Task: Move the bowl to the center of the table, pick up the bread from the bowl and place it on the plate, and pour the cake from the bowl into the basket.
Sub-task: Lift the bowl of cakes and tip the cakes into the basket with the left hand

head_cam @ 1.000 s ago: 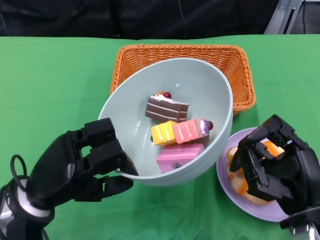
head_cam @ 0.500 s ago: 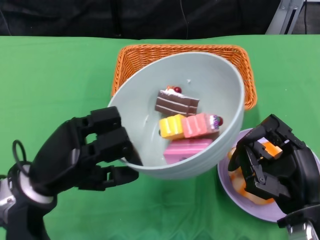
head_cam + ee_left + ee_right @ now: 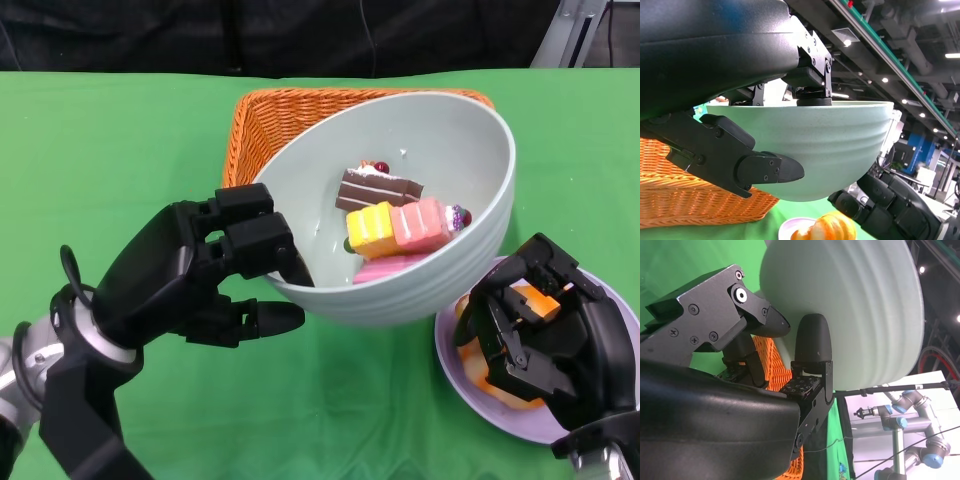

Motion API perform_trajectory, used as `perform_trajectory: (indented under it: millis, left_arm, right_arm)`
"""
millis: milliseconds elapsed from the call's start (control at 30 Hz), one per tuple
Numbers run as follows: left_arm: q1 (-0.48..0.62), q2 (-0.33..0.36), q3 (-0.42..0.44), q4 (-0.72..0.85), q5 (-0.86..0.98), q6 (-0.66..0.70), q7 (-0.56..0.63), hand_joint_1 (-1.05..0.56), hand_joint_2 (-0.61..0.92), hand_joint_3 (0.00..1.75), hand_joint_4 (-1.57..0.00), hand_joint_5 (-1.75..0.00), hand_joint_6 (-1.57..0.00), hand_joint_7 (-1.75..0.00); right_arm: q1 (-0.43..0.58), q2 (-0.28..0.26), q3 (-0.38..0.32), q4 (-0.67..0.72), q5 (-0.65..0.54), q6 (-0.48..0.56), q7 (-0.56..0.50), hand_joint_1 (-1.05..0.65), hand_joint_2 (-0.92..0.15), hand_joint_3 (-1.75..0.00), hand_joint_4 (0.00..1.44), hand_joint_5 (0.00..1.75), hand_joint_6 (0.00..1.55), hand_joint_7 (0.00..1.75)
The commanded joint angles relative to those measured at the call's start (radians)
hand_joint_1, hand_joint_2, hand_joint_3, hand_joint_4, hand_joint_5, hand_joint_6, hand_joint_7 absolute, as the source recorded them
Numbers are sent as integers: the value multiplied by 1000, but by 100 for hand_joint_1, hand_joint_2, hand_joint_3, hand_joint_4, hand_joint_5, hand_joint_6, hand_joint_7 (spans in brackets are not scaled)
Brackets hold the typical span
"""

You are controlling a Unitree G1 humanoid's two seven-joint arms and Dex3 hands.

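A: Report surfaces and containers, largest first.

B: The green cloth-covered table (image 3: 120, 140) carries the orange woven rectangular basket (image 3: 262, 125) at centre rear. The pale green round bowl (image 3: 440, 150) is held clear of the table, tilted with its opening toward the camera, and overlaps the front of the basket. The lilac round plate (image 3: 448, 350) lies at front right, partly under the bowl's rim.

A: Hand states?

B: The left hand (image 3: 190, 275) grips the bowl's near-left rim — fingers inside, thumb beneath the outer wall; the left wrist view confirms the fingers over the rim. The right hand (image 3: 545, 335) hovers over the plate with fingers curled in; whether they clamp the bread cannot be told.

A: Contents?

B: Four cake pieces lie low in the bowl: the brown layered chocolate slice (image 3: 378, 190) at the back, a yellow piece and a pink piece end to end below it, and the pink block (image 3: 385, 268) lowest against the near wall. The orange-and-cream bread roll (image 3: 475, 345) rests on the plate, partly hidden by the right hand.
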Motion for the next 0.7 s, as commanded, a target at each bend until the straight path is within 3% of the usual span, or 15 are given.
perform_trajectory:
  millis: [33,200,367,700]
  left_arm:
    - [-43,-12,28,17,-62,-12,-47,-18,92,52,-59,-175,-56,-150]
    - [-70,-46,34,52,-131,-3,-139,-15,90,55,-60,-175,-55,-155]
    - [-93,-82,46,76,-193,20,-221,-11,77,77,-60,-175,-56,-157]
    - [-130,-155,75,105,-245,57,-313,-10,76,84,-59,-175,-55,-159]
  right_arm:
    - [-5,1,-4,17,-8,-21,2,-11,-56,-107,72,172,60,143]
    - [-4,1,-1,16,-5,-10,1,-11,-56,-107,70,173,59,144]
    - [1,4,5,12,-7,-4,-3,-12,-55,-108,71,173,59,144]
    - [3,4,9,25,-7,-11,6,-13,-58,-102,71,170,60,141]
